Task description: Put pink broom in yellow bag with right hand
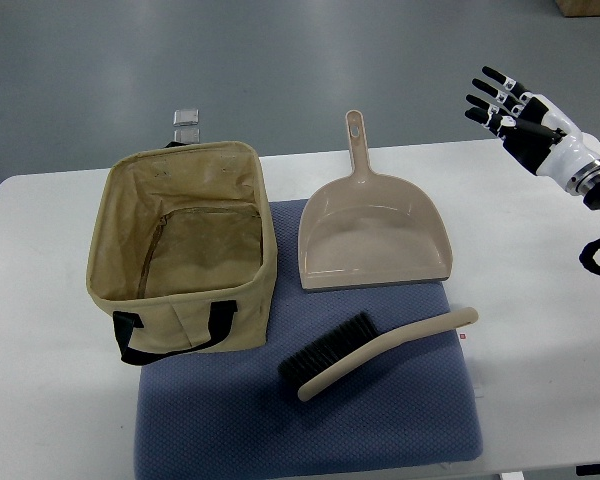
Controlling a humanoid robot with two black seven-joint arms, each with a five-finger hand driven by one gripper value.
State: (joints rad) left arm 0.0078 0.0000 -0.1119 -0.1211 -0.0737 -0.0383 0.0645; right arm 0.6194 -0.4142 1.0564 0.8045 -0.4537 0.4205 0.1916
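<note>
The broom is a pale pink-beige hand brush with black bristles. It lies on the blue mat at the front, handle pointing right. The yellow bag is an open-topped tan fabric box with black handles, standing on the left of the mat. It looks empty inside. My right hand is raised at the upper right, above the table's far edge, fingers spread and holding nothing. It is well away from the broom. The left arm does not show.
A matching pale dustpan lies on the mat behind the broom, handle pointing away. A small clear object sits behind the bag. The white table is bare to the right of the mat.
</note>
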